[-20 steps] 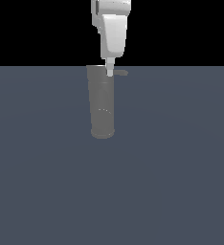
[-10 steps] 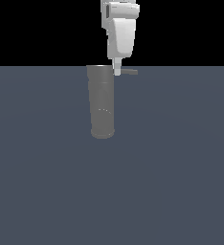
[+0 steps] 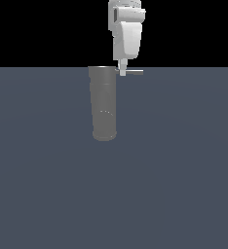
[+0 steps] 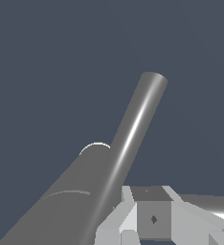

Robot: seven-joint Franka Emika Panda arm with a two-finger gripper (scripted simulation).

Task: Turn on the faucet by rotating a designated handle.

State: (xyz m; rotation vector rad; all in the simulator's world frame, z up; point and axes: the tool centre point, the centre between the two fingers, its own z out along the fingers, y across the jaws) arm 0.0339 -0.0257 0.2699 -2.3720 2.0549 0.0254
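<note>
The faucet (image 3: 104, 103) is a tall matte grey cylinder standing on the dark floor. Its handle (image 3: 134, 72), a thin grey rod, sticks out from the top rim toward the exterior view's right. My gripper (image 3: 122, 71) hangs straight down from the white arm, its tip touching the handle's root beside the cylinder's rim. The fingers look pressed together with nothing between them. In the wrist view the handle (image 4: 134, 125) runs as a rod to the right edge, with the fingers (image 4: 153, 219) right beside it.
A flat dark blue-grey floor (image 3: 184, 185) spreads all around the faucet. Nothing else shows in either view.
My gripper has shifted toward the exterior view's right along the cylinder's top rim. The handle now reaches further out to that side than a second ago.
</note>
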